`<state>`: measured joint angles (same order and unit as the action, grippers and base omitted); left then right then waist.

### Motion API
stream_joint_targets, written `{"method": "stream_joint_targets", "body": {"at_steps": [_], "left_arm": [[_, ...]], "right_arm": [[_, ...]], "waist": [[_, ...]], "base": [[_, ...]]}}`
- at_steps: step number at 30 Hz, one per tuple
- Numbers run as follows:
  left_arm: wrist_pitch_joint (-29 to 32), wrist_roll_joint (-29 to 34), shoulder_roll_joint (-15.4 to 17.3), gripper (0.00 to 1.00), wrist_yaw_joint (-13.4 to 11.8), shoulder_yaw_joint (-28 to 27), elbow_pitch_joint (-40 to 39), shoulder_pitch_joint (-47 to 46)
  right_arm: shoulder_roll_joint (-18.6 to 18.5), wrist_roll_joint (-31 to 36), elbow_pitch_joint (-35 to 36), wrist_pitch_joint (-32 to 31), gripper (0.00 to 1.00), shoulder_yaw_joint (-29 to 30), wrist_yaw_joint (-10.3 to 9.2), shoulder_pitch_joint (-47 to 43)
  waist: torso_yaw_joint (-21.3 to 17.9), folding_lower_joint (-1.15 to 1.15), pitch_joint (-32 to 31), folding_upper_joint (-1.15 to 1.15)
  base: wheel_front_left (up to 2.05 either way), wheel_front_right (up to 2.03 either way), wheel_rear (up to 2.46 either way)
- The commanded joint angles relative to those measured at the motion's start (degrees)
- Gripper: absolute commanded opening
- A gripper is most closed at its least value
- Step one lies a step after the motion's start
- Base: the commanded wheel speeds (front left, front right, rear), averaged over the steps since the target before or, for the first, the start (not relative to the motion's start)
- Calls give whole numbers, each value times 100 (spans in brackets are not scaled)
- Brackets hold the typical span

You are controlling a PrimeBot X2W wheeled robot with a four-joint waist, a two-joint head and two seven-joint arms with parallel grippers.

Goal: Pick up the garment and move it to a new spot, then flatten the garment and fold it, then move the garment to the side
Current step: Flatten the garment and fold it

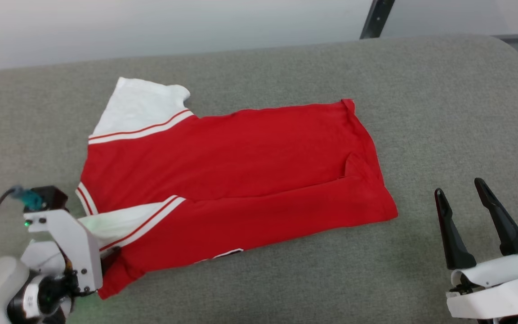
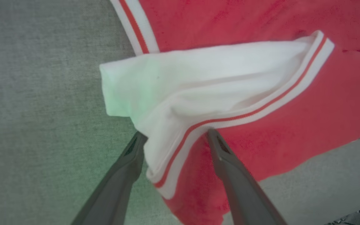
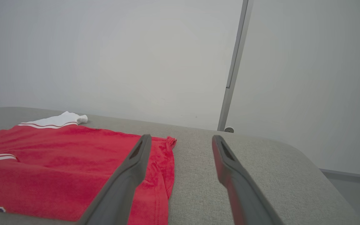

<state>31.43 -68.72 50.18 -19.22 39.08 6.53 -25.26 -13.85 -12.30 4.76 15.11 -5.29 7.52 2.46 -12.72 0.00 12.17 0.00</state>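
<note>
The garment (image 1: 241, 171), red with white sleeves and red-white stripe trim, lies flat on the grey cushion, its near long side folded over the body. A bit of black, white-outlined lettering peeks out at its front edge. My left gripper (image 2: 177, 132) is open at the garment's lower left corner, and the folded white sleeve (image 2: 198, 78) and its striped hem run between the two fingers. In the head view the white left wrist (image 1: 68, 238) partly covers those fingers. My right gripper (image 1: 459, 186) stands open over bare cushion, right of the garment's hem (image 3: 164, 175), holding nothing.
The grey cushion (image 1: 421, 90) curves down at its right end. A pale wall rises behind its back edge, with a dark post (image 1: 376, 18) at the upper right. Bare cushion lies to the right of the garment and in front of it.
</note>
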Motion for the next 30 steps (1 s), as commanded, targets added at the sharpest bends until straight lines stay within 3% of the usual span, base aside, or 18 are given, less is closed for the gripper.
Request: {"method": "stream_joint_targets", "body": {"at_steps": [1,7,14,15,16,17,22,27,29,30], "left_arm": [[204,46,-5,100,-32,114,81,-126],[1162,98,-183,100,-153,495,559,-629],[1995,-1,-477,99,-470,797,961,-899],[2039,-30,-525,74,-529,780,996,-901],[2069,-27,-552,29,-527,805,1003,-901],[2078,-66,-585,0,-565,786,1034,-897],[1936,-58,-637,0,-481,737,1071,-919],[1902,0,-741,0,-366,791,1118,-1008],[1879,47,-783,0,-338,808,1136,-1067],[1859,66,-836,0,-296,813,1167,-1130]], "right_arm": [[25,-50,-32,2,100,-1,-7,80],[27,-151,-148,2,100,-106,-7,153],[5,-292,-278,2,100,-172,-7,274],[-4,-320,-303,2,100,-204,-7,276],[-30,-313,-329,2,100,-228,-7,281],[-50,-327,-357,2,100,-248,-7,287],[-128,-524,-560,-89,100,-420,-7,369],[-305,-764,-706,-647,100,-645,-7,558],[-407,-948,-782,-1082,100,-733,-7,742],[-561,-1130,-841,-1600,100,-895,-7,972]], "waist": [[-65,0,73,0],[-150,0,207,0],[-214,0,332,0],[-217,0,344,0],[-219,0,353,0],[-218,0,360,0],[-173,0,375,0],[-94,0,393,0],[-49,0,412,0],[-5,0,430,0]], "base": [[0,0,0],[0,0,0],[0,0,0],[0,0,0],[0,0,0],[0,0,0],[0,0,0],[0,0,0],[0,0,0],[0,0,0]]}}
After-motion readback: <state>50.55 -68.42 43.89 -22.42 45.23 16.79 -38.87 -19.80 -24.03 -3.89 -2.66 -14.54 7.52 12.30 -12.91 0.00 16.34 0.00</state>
